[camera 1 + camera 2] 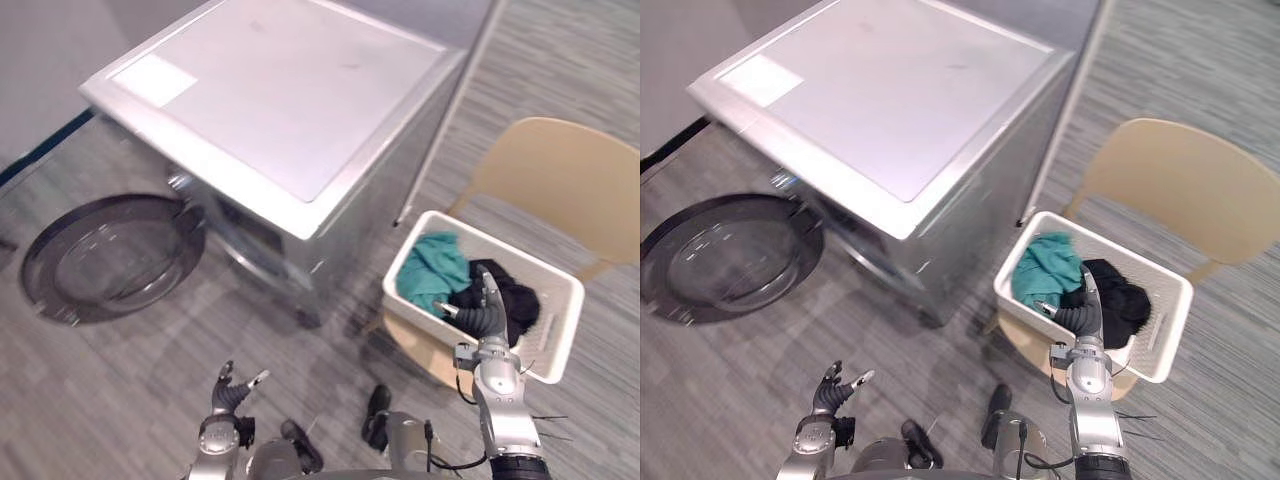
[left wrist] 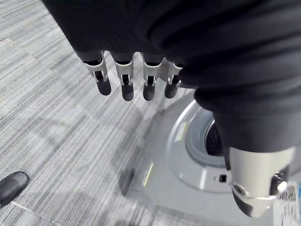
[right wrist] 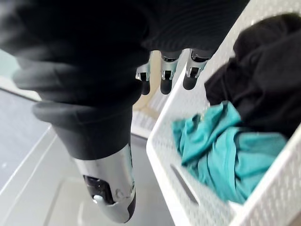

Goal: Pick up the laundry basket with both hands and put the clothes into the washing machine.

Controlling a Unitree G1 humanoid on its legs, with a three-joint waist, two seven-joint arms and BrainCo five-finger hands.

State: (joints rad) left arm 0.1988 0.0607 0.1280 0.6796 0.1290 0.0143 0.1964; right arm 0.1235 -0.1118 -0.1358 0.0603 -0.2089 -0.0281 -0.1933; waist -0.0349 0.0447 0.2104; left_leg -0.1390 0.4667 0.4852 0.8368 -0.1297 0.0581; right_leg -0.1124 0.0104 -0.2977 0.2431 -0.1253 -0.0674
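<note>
A white laundry basket [image 1: 556, 336] sits on the seat of a beige chair [image 1: 570, 190], to the right of the washing machine [image 1: 290, 110]. Inside it lie a teal garment [image 1: 432, 268] and a black garment [image 1: 515, 295]. My right hand [image 1: 487, 315] is open, with its fingers [image 3: 164, 80] straight, over the basket's near rim [image 3: 162, 160]; it holds nothing. The teal garment [image 3: 221, 155] and the black garment [image 3: 254, 89] lie just past the fingers. My left hand [image 1: 232, 392] hangs low above the floor, open and empty, far from the basket.
The washer's round door [image 1: 110, 255] is swung wide open to the left, leaving the drum opening [image 2: 202, 141] exposed. Grey striped carpet lies between the machine and me. The chair stands close to the machine's right side.
</note>
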